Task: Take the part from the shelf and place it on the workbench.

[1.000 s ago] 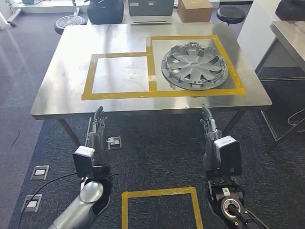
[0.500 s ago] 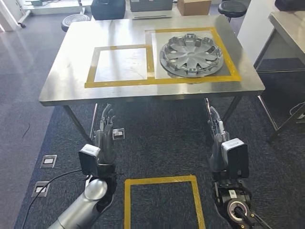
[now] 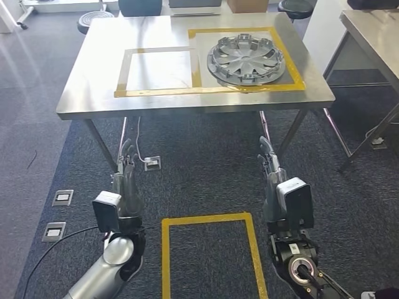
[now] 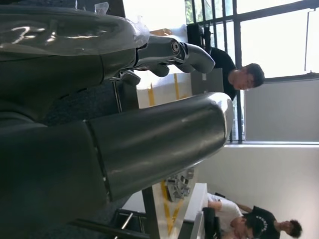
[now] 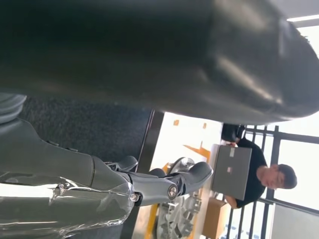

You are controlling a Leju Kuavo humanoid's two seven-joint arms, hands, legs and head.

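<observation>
Hubcap point(image 3: 246, 59), silver and round, lies flat on the steel surface point(image 3: 94, 93), inside the right-hand yellow taped box point(image 3: 292, 68); a smaller taped box point(image 3: 123, 71) sits just beside it. Both arms hang low over dark carpet, well short of the surface edge. Left robot hand point(image 3: 125, 174) holds nothing, fingers extended and apart. Right robot hand point(image 3: 269, 165) looks likewise released, though its fingers appear small from the head view. A yellow floor square point(image 3: 162, 261) lies between the arms
</observation>
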